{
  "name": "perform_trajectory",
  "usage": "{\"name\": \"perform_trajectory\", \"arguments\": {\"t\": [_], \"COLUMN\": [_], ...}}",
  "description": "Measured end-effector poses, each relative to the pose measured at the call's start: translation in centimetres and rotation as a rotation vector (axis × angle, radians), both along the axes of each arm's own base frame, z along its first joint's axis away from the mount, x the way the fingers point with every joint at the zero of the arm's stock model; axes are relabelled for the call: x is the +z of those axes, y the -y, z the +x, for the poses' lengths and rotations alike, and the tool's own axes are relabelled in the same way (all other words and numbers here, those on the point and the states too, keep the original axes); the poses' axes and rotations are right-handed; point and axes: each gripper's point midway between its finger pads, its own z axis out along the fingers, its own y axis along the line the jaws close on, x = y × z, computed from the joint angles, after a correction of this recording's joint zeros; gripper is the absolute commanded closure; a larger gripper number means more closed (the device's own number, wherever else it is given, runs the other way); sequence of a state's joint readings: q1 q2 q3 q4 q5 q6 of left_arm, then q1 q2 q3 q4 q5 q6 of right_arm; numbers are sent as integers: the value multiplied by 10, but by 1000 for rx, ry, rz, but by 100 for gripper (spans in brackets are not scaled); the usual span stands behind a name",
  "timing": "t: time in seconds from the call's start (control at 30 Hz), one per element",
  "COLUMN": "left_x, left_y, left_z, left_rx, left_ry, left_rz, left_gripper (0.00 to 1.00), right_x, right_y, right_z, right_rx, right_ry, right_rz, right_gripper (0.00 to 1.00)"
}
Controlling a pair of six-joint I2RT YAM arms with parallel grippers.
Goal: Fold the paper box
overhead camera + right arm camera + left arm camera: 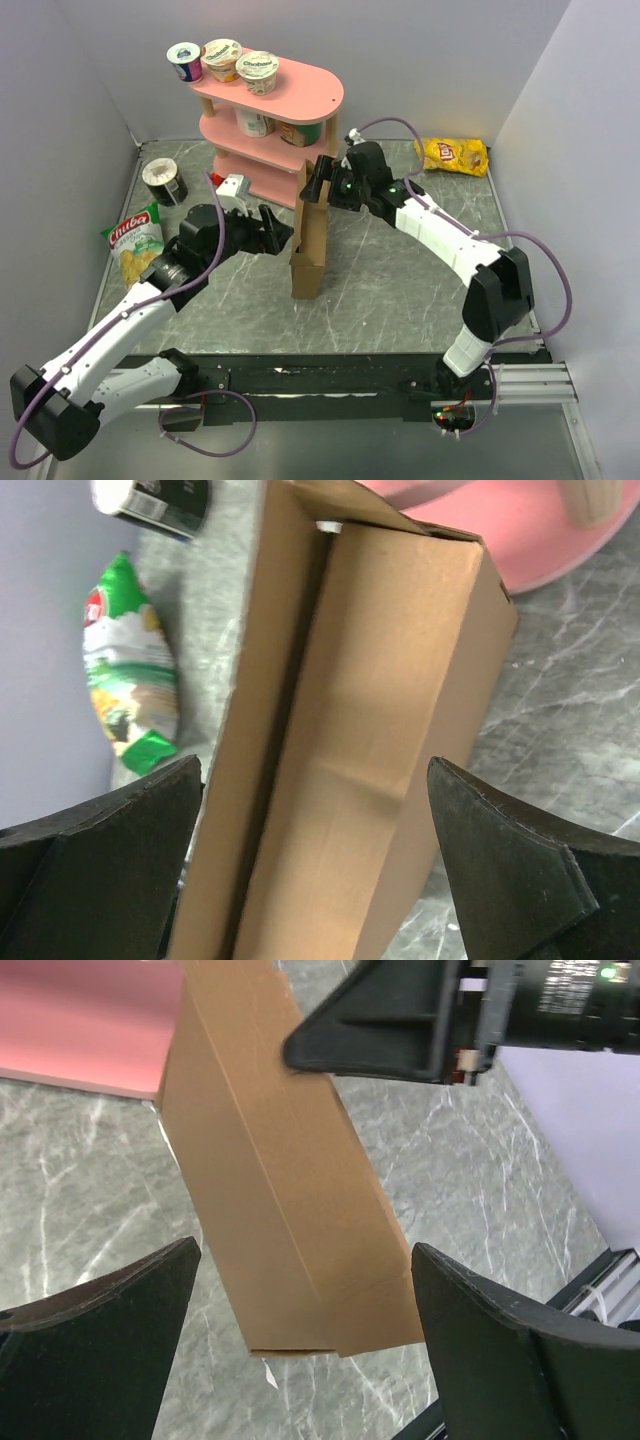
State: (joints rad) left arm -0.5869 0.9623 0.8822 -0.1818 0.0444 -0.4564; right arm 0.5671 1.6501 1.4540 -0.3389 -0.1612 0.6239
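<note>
Brown paper box [308, 240] stands upright between both arms, left fingers [300, 1350] and right fingers [320, 860] spread wide, gripping nothing.

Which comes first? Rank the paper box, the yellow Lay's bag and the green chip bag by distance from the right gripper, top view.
1. Paper box: directly at the right gripper, table centre.
2. Yellow Lay's bag: back right corner.
3. Green chip bag: far left edge.
</note>
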Motion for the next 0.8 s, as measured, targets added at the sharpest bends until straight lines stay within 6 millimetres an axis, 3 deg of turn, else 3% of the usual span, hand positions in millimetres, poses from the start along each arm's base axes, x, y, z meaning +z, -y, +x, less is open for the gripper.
{"name": "perform_trajectory", "arguments": {"t": [0.13,0.27,0.5,0.8], "left_x": [-15,-32,-39,-59], "left_y": [5,10,14,2], "left_z": [1,-1,4,23], "left_rx": [-31,-60,-70,-16], "left_ry": [-25,-46,-42,-73], "left_rz": [2,3,-9,-33], "left_gripper": [11,16,21,27], "right_x": [-21,-22,-26,-29], "right_y": [-5,-6,-11,-11], "right_z": [3,3,1,2], "right_rx": [13,17,35,31], "right_ry": [-43,-46,-39,-18], "right_rz": [-18,-12,15,50], "right_gripper": [2,8,34,48]}}
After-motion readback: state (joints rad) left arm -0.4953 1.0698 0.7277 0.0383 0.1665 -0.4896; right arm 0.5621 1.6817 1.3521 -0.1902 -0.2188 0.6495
